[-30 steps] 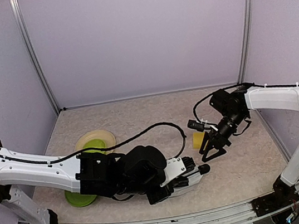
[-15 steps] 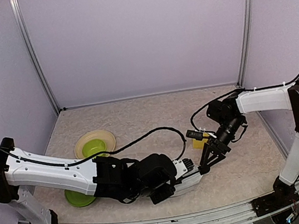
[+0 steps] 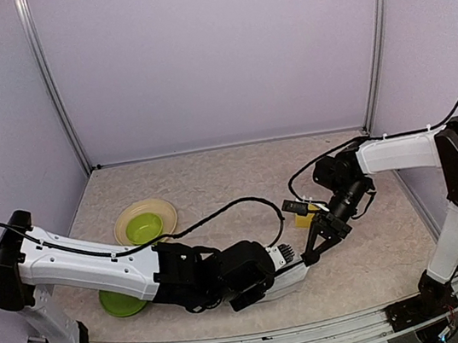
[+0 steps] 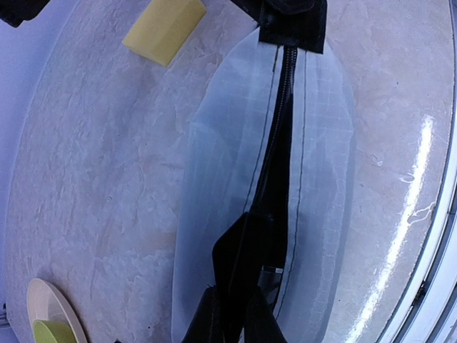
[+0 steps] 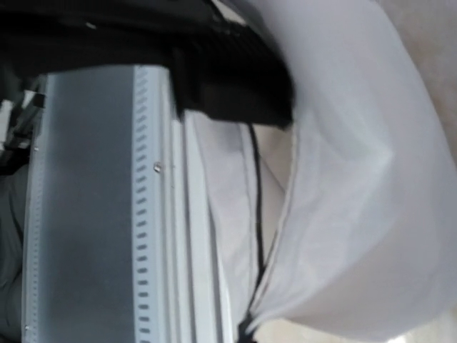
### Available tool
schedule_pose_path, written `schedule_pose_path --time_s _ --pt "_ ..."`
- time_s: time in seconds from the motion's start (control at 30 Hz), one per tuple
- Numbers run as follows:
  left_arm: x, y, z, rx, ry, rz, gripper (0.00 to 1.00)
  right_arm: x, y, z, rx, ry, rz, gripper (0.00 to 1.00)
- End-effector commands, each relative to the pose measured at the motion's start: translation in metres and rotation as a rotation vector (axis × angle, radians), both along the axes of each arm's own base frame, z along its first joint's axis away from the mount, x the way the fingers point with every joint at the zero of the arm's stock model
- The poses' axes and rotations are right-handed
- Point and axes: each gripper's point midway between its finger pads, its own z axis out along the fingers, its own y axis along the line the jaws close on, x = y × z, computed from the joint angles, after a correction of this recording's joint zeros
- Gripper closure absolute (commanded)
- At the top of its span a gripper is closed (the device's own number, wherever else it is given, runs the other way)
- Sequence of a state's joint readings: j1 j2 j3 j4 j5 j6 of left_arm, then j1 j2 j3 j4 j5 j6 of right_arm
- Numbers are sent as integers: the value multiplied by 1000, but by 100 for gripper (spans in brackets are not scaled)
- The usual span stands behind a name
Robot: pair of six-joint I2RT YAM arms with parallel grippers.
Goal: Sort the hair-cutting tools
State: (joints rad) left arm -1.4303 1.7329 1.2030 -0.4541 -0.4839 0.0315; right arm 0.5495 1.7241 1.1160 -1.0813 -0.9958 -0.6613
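A white zip pouch (image 4: pixel 228 179) with a black zip down its middle lies stretched between my two grippers near the table's front. My left gripper (image 4: pixel 235 314) is shut on the pouch's near black end. The right gripper (image 3: pixel 313 251) is at the far black end (image 4: pixel 293 32), and its fingers look pinched together there. Close up in the right wrist view, the pouch's white fabric (image 5: pixel 371 200) gapes slightly along the zip. The hair-cutting tools show in no view.
A yellow block (image 3: pixel 304 215) lies just behind the right gripper. On the left, a cream plate (image 3: pixel 162 207) holds a green bowl (image 3: pixel 144 228), and a green plate (image 3: pixel 121 304) lies partly under the left arm. The metal front rail (image 5: pixel 157 214) runs right beside the pouch.
The right gripper moved only slightly, by the pouch's far end, and its jaws went from wide open to closed. The left gripper kept its hold.
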Motion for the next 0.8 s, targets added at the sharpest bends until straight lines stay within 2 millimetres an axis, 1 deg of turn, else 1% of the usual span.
schedule_pose_path --time_s 0.0,0.13,0.3,0.5,0.63,0.7,0.77 --pt "5 -5 -1 7 -18 -12 100 -4 10 17 81 50 21 87" --pt "3 -8 -4 6 -12 -26 100 -4 11 18 86 55 23 87" --pt "4 -11 -15 34 -22 -40 100 -5 11 21 100 63 26 87" --pt "16 -16 -16 23 -101 -22 100 -7 12 27 130 72 31 87" --pt "27 -14 -14 26 -167 22 100 -9 12 27 130 72 32 86" --pt "32 -12 -14 33 -184 43 89 -9 11 27 130 71 33 86" --pt "33 -13 -14 28 -169 42 87 -9 11 28 132 66 34 86"
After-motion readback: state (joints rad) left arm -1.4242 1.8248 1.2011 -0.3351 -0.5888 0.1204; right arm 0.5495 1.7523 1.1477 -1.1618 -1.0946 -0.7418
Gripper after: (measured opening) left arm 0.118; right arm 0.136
